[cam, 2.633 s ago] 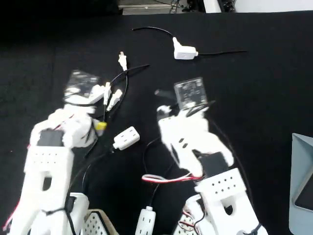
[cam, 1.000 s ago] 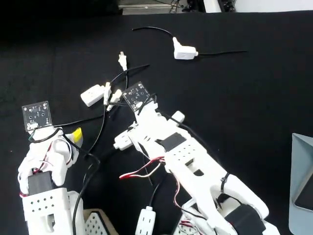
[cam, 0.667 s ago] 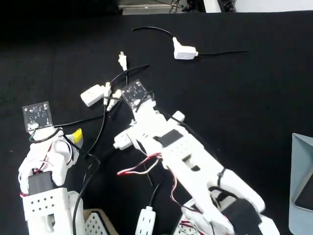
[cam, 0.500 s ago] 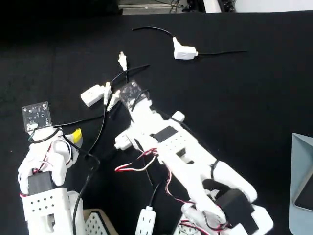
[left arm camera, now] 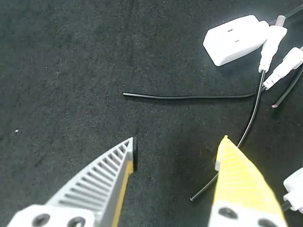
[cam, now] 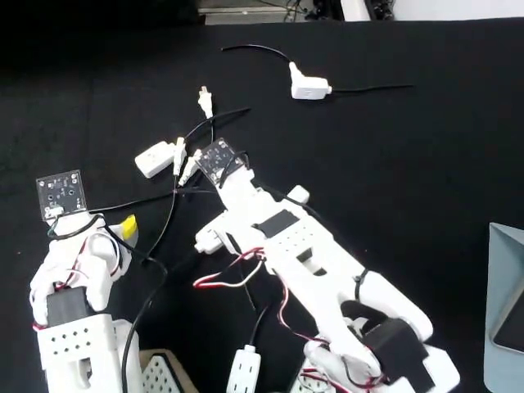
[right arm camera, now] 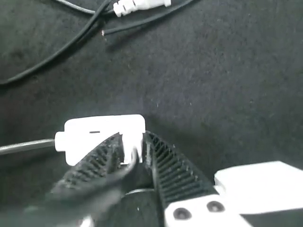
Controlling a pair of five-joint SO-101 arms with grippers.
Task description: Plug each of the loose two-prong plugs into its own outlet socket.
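A white outlet socket (right arm camera: 94, 135) lies on the black table, and my right gripper (right arm camera: 136, 151) has its black fingers pinched on a corded plug against one end of it. From above, this socket (cam: 209, 241) pokes out beside the right arm near the table's middle. My left gripper (left arm camera: 178, 139) hangs open over bare table at the front left, its yellow finger (cam: 127, 225) showing from above. Farther off lie a second white socket (left arm camera: 234, 33) and two white two-prong plugs (left arm camera: 272, 40) (left arm camera: 284, 68) on black cords. Another loose plug (cam: 205, 100) lies farther back.
A white adapter (cam: 309, 86) with a black cord sits at the back. A small white block (cam: 299, 195) lies beside the right arm. A power strip (cam: 243, 368) is at the front edge, and a grey bin (cam: 503, 303) at the right edge. Black cords cross the middle.
The left arm has drawn back from the plugs to the front left. The right arm has swung left onto the middle socket and shifted slightly forward in the last second.
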